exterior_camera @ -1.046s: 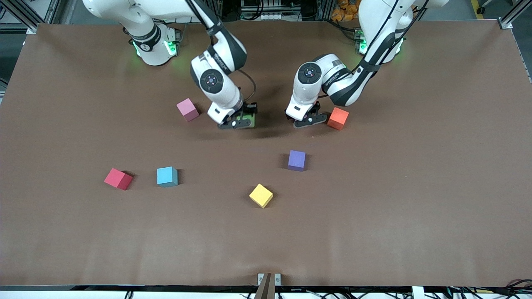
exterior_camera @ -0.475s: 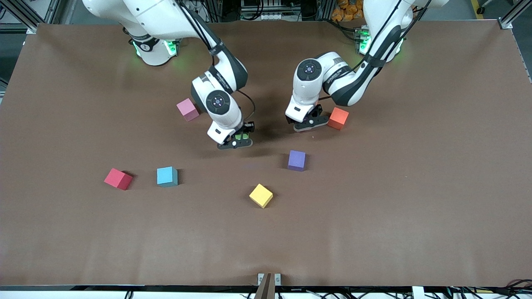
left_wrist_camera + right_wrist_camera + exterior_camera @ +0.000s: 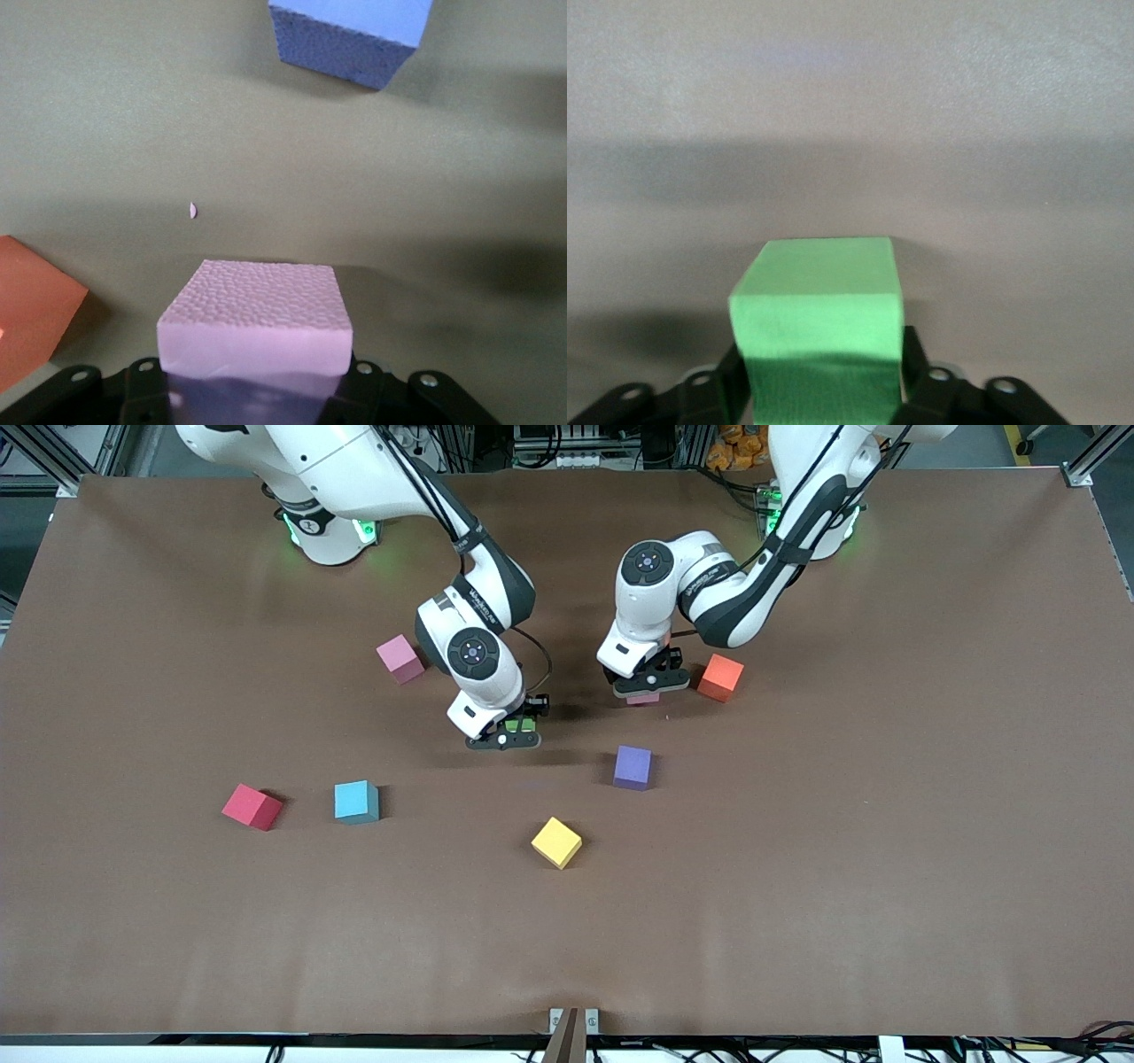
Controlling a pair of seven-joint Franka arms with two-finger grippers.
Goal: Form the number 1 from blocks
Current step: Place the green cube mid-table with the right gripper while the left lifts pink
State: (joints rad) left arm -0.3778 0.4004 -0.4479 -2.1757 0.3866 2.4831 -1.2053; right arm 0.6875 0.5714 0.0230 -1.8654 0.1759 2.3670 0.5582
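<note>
My right gripper [image 3: 507,735] is opening around the green cube [image 3: 521,726] [image 3: 819,310], just over the table's middle. My left gripper [image 3: 647,686] is shut on a pale pink cube [image 3: 642,699] [image 3: 257,310], beside the orange cube [image 3: 720,677] [image 3: 31,310]. The purple cube [image 3: 633,767] [image 3: 350,40] lies on the table nearer the front camera than both grippers. A second, darker pink cube [image 3: 400,659] rests beside the right arm's wrist. Toward the right arm's end of the table sit the light blue cube [image 3: 356,802] and the red cube [image 3: 252,807].
A yellow cube [image 3: 556,842] lies nearer the front camera than the purple one. The brown table [image 3: 886,824] is bare toward the left arm's end and along the front edge.
The right gripper has carried the green cube toward the front camera, away from the darker pink cube. The left gripper has shifted slightly, and the pale pink cube now shows beneath it.
</note>
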